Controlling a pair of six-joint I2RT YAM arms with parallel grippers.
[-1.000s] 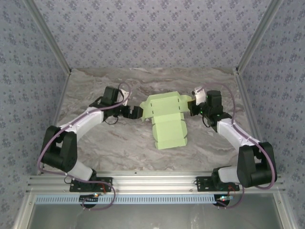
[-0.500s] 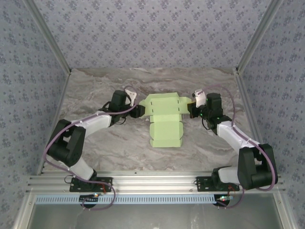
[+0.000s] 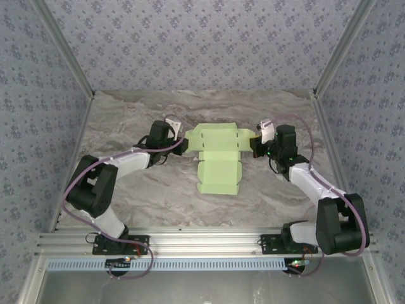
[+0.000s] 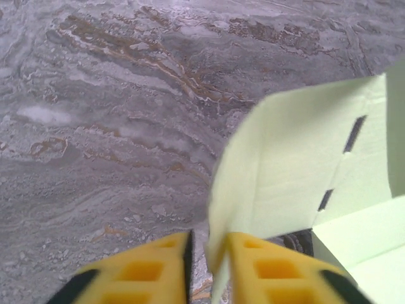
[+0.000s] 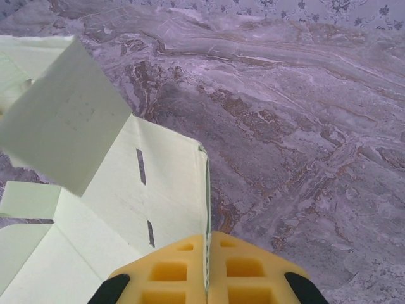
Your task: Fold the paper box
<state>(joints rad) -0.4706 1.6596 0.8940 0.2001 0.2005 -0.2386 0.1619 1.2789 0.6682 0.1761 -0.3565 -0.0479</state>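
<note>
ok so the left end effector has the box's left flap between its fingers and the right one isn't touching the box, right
No: the right end effector is shut on the edge of the box's right flap, as the right wrist view shows. The left end effector does have the left flap between its fingers.

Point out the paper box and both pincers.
paper box (image 3: 218,174): top external view, lower panel.
left pincer (image 4: 207,244): left wrist view, between fingertips.
right pincer (image 5: 207,240): right wrist view, between fingertips.
</note>
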